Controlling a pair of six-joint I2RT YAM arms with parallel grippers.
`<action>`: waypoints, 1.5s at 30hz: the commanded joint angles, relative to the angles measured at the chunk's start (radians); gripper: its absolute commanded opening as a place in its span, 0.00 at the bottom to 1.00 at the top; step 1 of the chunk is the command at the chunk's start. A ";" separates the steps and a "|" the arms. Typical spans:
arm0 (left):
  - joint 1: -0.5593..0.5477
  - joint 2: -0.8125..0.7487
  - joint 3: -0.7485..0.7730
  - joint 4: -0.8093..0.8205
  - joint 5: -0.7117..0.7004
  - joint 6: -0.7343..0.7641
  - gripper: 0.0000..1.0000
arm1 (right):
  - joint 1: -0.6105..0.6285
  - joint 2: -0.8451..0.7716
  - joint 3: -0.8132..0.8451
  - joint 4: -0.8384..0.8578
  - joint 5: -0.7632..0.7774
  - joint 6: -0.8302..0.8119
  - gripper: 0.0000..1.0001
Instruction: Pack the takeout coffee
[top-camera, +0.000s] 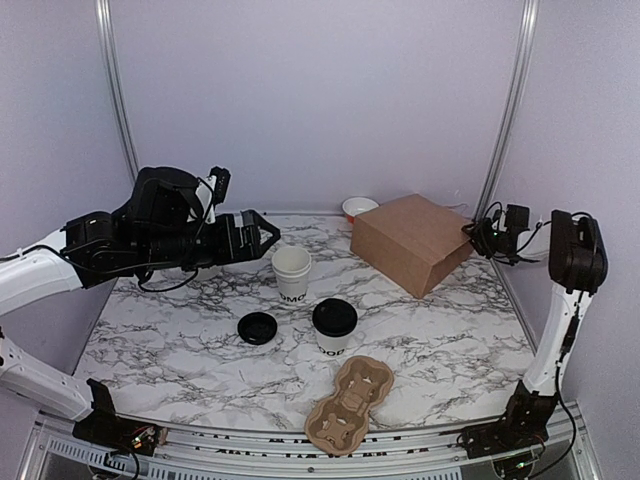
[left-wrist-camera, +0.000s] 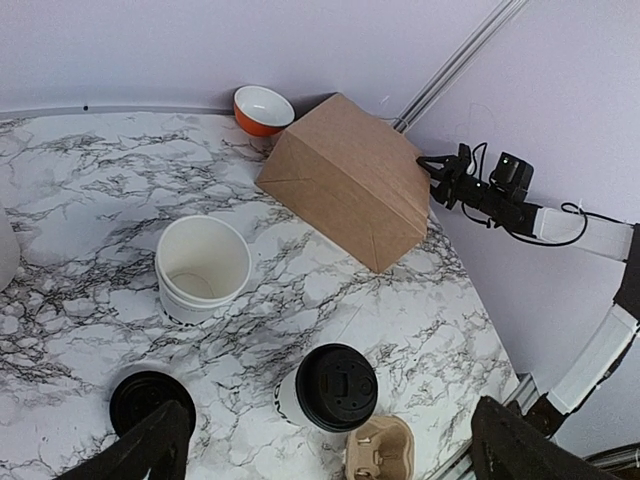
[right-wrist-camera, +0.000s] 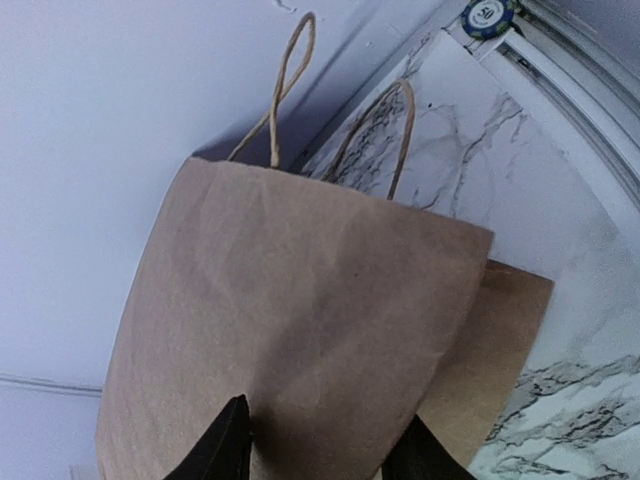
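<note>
Top external view: left fingers (top-camera: 263, 224) are hanging wide open above the tabletop (top-camera: 170, 340); right fingers (right-wrist-camera: 232, 445) are seemingly touching the brown bag (right-wrist-camera: 300, 300), whether gripping I cannot tell.

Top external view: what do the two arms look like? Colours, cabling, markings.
Both look alike. The left arm and right arm have white links with bulky black joint housings. The left gripper and right gripper are black, each with two tapered fingers. Loose black cables loop at the wrists. The bases are black with exposed wiring. No markings are legible.
</note>
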 joint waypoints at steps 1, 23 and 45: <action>0.001 -0.030 -0.013 -0.038 -0.025 -0.004 0.99 | -0.007 0.059 0.096 0.024 -0.023 0.029 0.34; 0.001 0.043 0.033 -0.023 -0.010 0.003 0.99 | 0.167 -0.461 -0.314 0.242 0.228 -0.093 0.00; 0.008 0.213 0.321 0.109 0.247 -0.021 0.99 | 0.551 -0.997 -0.341 0.054 0.548 -0.602 0.00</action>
